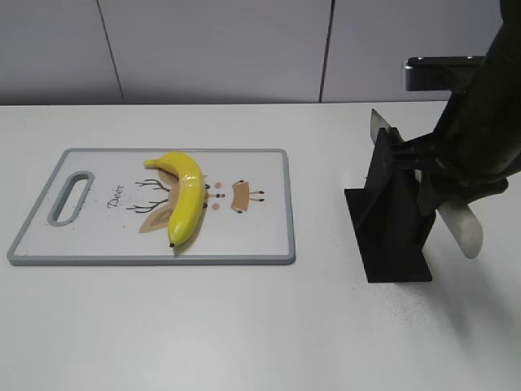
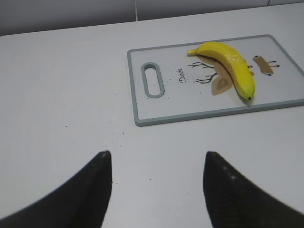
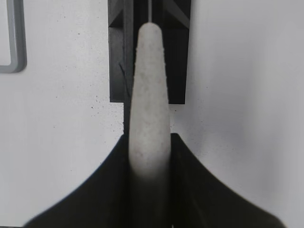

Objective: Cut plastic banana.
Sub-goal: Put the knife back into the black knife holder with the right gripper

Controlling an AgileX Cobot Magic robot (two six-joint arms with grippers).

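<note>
The plastic banana (image 1: 186, 195) is glossy yellow and lies on the white cutting board (image 1: 244, 236) left of centre. It also shows in the left wrist view (image 2: 230, 66), on the board (image 2: 190, 111). My right gripper (image 1: 435, 199) is shut on the pale handle of a knife (image 1: 464, 232). The knife's blade sits in a black stand (image 1: 391, 240). In the right wrist view the handle (image 3: 149, 85) runs between my fingers (image 3: 149, 142) toward the stand (image 3: 118, 71). My left gripper (image 2: 157, 159) is open and empty over bare table, well short of the board.
The board has a grey rim and a handle slot (image 1: 72, 195) at its left end. The white table (image 1: 244, 326) reaches a grey wall at the back. A corner of the board (image 3: 12, 47) shows in the right wrist view.
</note>
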